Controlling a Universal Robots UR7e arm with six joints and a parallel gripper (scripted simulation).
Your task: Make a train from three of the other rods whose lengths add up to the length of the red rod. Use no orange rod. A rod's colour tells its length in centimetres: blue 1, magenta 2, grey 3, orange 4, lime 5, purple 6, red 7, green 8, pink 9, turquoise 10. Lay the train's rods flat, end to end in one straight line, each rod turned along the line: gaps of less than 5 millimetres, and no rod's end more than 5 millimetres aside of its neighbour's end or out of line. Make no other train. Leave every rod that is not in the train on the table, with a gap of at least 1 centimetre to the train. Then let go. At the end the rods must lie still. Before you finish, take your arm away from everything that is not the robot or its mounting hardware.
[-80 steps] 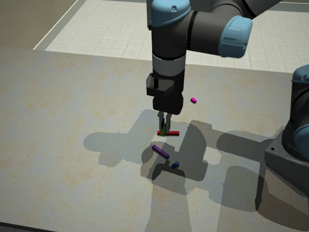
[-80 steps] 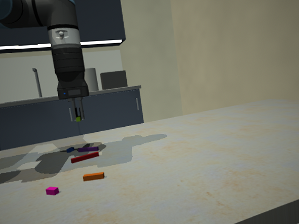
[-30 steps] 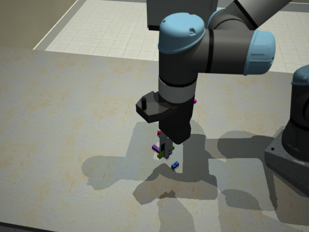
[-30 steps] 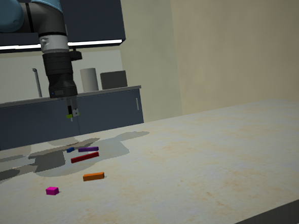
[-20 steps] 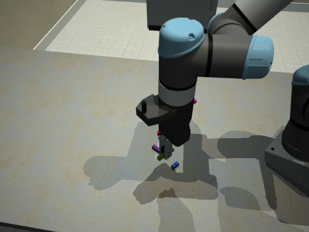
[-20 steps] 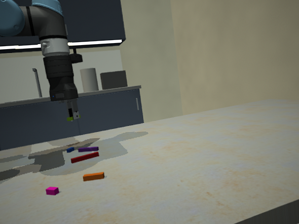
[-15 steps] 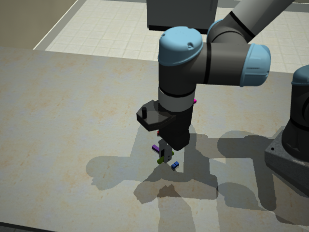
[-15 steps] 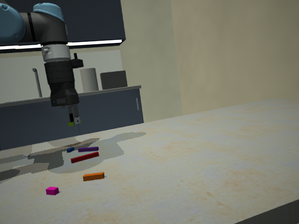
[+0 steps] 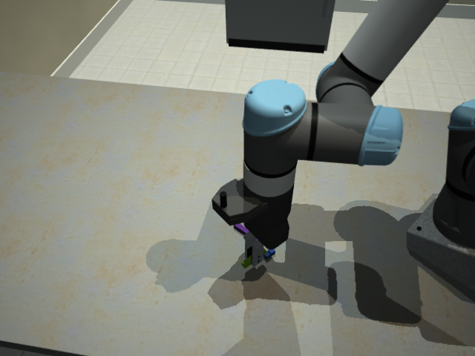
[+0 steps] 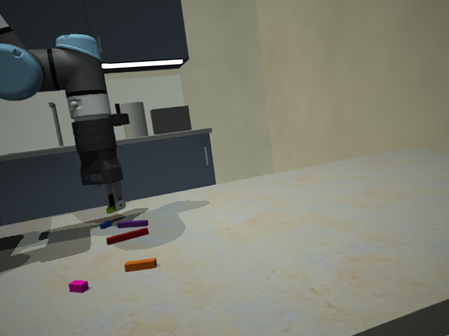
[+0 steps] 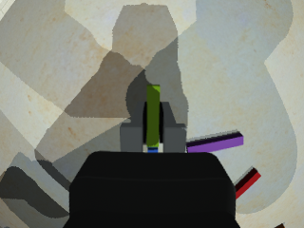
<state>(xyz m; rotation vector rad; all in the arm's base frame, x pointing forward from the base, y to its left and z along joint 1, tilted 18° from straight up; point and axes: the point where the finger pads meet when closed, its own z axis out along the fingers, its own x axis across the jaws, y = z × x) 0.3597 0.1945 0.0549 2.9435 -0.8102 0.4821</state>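
Note:
My gripper (image 9: 252, 259) (image 10: 115, 207) (image 11: 153, 114) is shut on the lime rod (image 9: 246, 262) (image 10: 110, 209) (image 11: 153, 102), held level across its middle, a little above the table. Blue (image 9: 269, 254) (image 10: 105, 224) (image 11: 153, 150) lies on the table just past the lime rod's near end in the wrist view; it looks like two short rods end to end, mostly hidden there. The lime rod looks roughly in line with it. The red rod (image 10: 127, 235) (image 11: 248, 183) lies flat apart from them, hidden in the top view.
A purple rod (image 9: 240, 228) (image 10: 132, 223) (image 11: 216, 143) lies beside the gripper, at an angle to the lime rod. An orange rod (image 10: 140, 264) and a magenta rod (image 10: 78, 286) lie farther off, beyond the red rod. The arm's shadow covers the area around the fingers.

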